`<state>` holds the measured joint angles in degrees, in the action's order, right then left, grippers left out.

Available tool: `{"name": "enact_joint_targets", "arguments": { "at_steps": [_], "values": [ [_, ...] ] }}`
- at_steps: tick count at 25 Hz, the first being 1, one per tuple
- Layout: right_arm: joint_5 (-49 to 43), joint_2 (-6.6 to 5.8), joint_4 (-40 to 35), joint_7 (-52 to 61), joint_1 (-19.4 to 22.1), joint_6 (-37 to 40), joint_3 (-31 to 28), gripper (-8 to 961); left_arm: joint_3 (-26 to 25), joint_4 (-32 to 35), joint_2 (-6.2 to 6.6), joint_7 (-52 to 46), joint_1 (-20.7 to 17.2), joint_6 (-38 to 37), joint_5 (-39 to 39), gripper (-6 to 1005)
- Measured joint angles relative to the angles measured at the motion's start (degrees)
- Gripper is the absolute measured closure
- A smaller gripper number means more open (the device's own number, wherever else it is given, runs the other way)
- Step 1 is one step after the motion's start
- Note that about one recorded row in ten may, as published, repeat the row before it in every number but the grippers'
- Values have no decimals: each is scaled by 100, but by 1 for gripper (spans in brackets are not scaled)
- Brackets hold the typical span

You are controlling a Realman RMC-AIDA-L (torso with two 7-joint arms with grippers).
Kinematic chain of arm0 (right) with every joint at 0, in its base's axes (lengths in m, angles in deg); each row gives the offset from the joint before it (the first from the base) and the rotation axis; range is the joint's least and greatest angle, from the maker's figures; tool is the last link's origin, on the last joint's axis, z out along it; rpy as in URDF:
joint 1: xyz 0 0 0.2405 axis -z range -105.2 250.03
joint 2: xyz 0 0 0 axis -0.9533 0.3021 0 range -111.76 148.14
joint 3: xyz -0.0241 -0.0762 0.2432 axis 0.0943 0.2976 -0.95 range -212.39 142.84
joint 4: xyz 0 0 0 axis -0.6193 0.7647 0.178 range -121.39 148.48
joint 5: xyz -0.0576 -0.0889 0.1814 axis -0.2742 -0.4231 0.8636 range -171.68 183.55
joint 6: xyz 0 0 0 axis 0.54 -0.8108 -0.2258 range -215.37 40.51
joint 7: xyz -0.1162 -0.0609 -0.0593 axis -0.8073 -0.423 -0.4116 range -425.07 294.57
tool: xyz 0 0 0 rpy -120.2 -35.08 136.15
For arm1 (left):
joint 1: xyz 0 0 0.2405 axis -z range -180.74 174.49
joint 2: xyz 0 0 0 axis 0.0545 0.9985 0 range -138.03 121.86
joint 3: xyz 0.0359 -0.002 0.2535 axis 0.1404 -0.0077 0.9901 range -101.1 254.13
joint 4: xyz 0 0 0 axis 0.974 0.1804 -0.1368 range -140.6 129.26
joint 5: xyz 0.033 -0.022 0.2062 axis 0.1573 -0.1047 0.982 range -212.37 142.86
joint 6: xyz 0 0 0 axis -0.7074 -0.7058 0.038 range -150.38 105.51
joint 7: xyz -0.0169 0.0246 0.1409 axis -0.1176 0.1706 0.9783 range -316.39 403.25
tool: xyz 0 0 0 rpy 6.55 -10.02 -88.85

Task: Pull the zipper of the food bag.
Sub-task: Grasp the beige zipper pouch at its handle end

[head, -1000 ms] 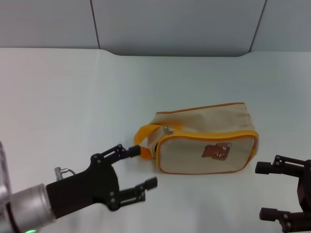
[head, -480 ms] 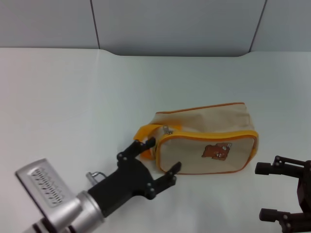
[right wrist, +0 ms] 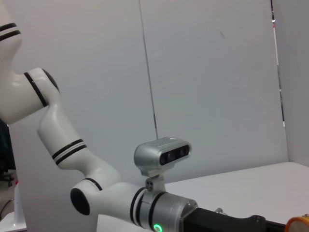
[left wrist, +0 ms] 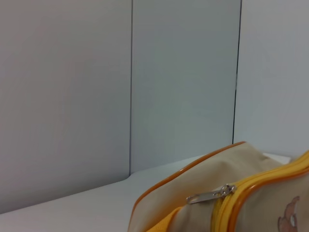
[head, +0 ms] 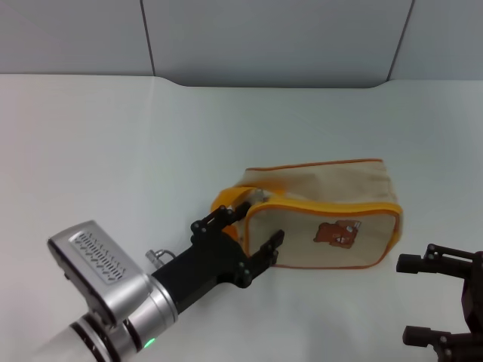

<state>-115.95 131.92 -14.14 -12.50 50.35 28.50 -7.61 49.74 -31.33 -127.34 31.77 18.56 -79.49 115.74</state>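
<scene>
The beige food bag (head: 324, 197) with orange piping and a brown bear print lies on the white table (head: 113, 151) right of centre. Its orange loop strap (head: 226, 198) is at its left end. My left gripper (head: 247, 231) is open at that end, one finger by the strap and the other against the front face's lower left corner. The zipper (left wrist: 218, 208) and its silver pull tab (left wrist: 211, 195) show close up in the left wrist view, on the bag (left wrist: 203, 174). My right gripper (head: 412, 298) is open and empty at the lower right, apart from the bag.
A grey wall (head: 264, 38) stands behind the table's far edge. The right wrist view shows my left arm (right wrist: 159, 208) and a bit of the orange strap (right wrist: 301, 224) at its lower edge.
My left gripper has moved forward and to the right, from short of the bag to around its strap end. The right arm has not moved.
</scene>
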Motion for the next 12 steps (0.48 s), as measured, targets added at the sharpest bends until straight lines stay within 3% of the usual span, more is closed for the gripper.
{"name": "enact_joint_targets", "arguments": {
  "at_steps": [5, 12],
  "values": [
    [16, 9, -5, -3, -2, 0, -1, 169, 19, 34, -1, -20, 113, 85, 12, 361],
    [24, 9, -19, -3, -33, -1, -10, 174, 30, 35, -1, 24, 122, 71, 50, 511]
  ]
}}
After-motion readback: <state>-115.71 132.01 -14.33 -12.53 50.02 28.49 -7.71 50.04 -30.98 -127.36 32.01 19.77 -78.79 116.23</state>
